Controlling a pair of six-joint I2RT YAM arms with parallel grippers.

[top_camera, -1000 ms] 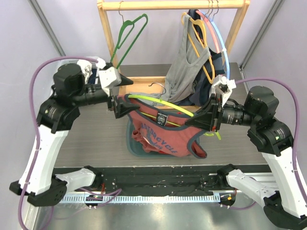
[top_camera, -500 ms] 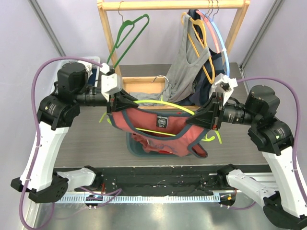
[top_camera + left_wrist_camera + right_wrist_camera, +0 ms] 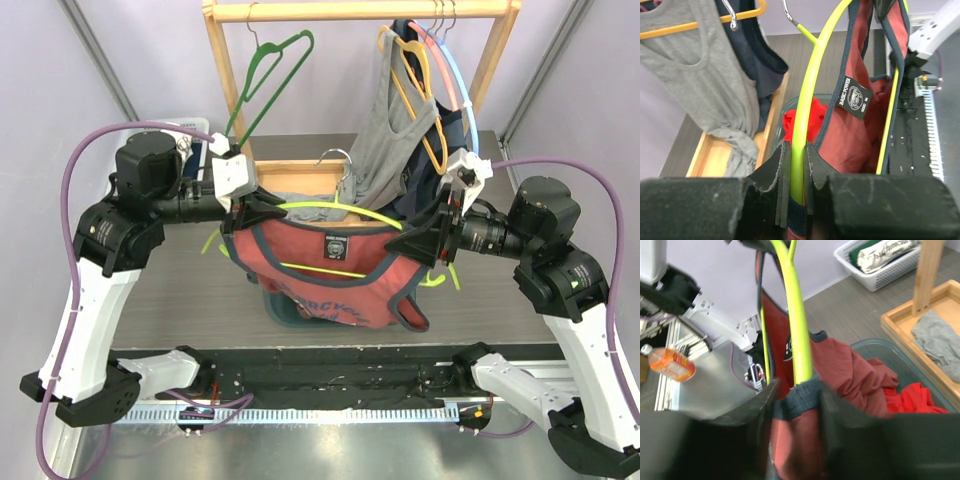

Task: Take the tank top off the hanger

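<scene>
A red tank top (image 3: 330,265) with navy trim hangs on a lime-green hanger (image 3: 335,210), stretched between my two grippers above the table. My left gripper (image 3: 252,215) is at the hanger's left end. In the left wrist view its pads are clamped on the green hanger arm (image 3: 805,110), with navy strap trim just below; the left gripper (image 3: 797,150) is shut. My right gripper (image 3: 415,243) is at the right end. In the right wrist view the right gripper (image 3: 796,390) has its jaws apart, with the hanger arm (image 3: 797,335) and the navy shoulder strap (image 3: 807,392) lying between them.
A teal bin (image 3: 272,300) with red clothes sits under the tank top. Behind stands a wooden rack (image 3: 225,70) holding an empty green hanger (image 3: 265,75), a grey tank top (image 3: 385,140) on an orange hanger and a navy garment. A white basket (image 3: 880,260) is at the far left.
My left gripper moved onto the hanger's left end and shut on it. The right gripper's jaws have just widened around the strap. The hanger and tank top sit at about the same height.
</scene>
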